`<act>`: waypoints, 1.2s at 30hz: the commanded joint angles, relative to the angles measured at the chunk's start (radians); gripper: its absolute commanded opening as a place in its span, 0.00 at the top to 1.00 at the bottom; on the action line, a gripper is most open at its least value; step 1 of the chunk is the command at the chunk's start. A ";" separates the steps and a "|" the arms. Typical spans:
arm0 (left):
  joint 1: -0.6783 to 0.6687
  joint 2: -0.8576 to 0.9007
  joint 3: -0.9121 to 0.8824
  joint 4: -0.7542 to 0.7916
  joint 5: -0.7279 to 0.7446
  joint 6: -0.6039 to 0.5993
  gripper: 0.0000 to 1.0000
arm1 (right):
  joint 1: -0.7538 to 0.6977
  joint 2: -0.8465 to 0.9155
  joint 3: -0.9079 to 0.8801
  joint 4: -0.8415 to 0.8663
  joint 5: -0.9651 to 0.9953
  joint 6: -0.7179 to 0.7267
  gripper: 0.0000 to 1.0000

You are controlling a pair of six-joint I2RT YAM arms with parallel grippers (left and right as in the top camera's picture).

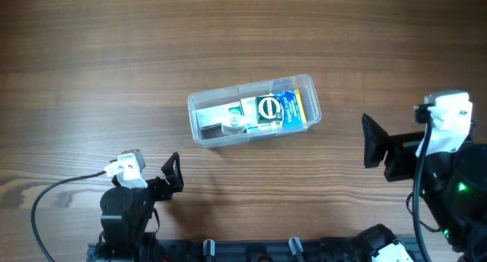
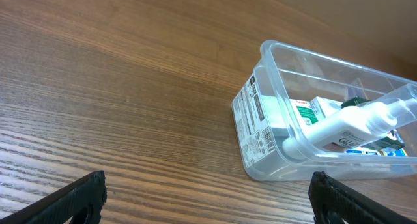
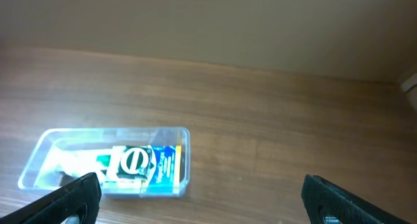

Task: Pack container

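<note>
The container (image 1: 192,111), a clear rectangular tub with rounded corners, lies in the middle of the wooden table. Inside it are a green-and-white box with a round logo (image 1: 268,108), a blue box (image 1: 294,105) and a small white bottle (image 1: 232,125). My left gripper (image 1: 173,175) hangs open near the front edge, left of and below the tub, with nothing between its fingers. In the left wrist view the container (image 2: 259,127) sits ahead to the right of the left gripper (image 2: 208,193), the bottle (image 2: 345,123) leaning inside. My right gripper (image 1: 374,140) stands open to the tub's right, apart from it. In the right wrist view the container (image 3: 185,157) lies ahead to the left of the right gripper (image 3: 202,190).
Bare wood-grain table (image 1: 114,56) surrounds the tub on all sides. A black cable (image 1: 53,192) loops from the left arm's base at the front left. The arms' mounts (image 1: 449,193) fill the front edge and the right corner.
</note>
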 commanded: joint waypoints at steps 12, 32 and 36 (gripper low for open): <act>0.006 -0.013 -0.009 0.004 0.012 -0.009 0.00 | -0.335 -0.174 -0.527 0.377 -0.234 -0.071 0.00; 0.006 -0.013 -0.009 0.004 0.012 -0.009 0.00 | -0.335 -0.702 -1.210 0.599 -0.245 0.108 0.00; 0.006 -0.013 -0.009 0.004 0.012 -0.009 0.00 | -0.335 -0.764 -1.263 0.600 -0.253 0.112 0.00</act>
